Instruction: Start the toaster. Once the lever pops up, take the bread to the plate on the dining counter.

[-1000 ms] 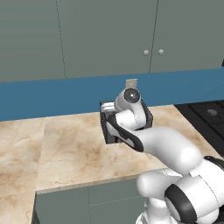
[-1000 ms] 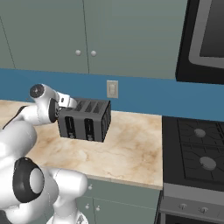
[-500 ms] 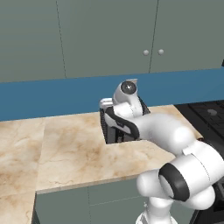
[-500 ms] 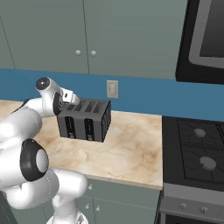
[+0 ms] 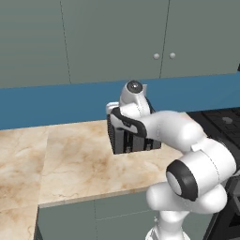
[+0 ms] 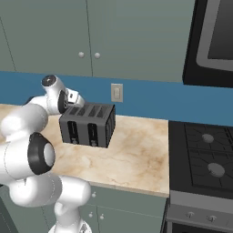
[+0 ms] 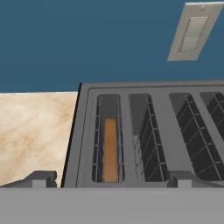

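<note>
The cupboards [image 6: 91, 36] were the biggest thing; they were grey-green and hung high along the wall. Under them ran a blue wall strip [image 5: 47, 105]. Below that lay the marble worktop [image 5: 70, 159], beige with pale streaks. A black stove [image 6: 205, 159] sat at the right end of the worktop, and a dark oven [image 6: 214, 41] hung above it.

The robot's white arm [image 5: 187, 140] reached over the worktop to the toaster [image 6: 88, 125]. The toaster was a dark grey box with four slots on top and two black tracks on its front. It stood on the worktop near the blue wall, just below a pale wall switch [image 7: 192, 35].

The gripper [image 7: 111, 179] hung just above the left end of the toaster. Its jaws were wide open and held nothing; its two finger tips [image 7: 41, 178] stood one on each side of the left slots.

The bread [image 7: 110, 151] was a thin brown slice. It sat low down inside the slot farthest left.
</note>
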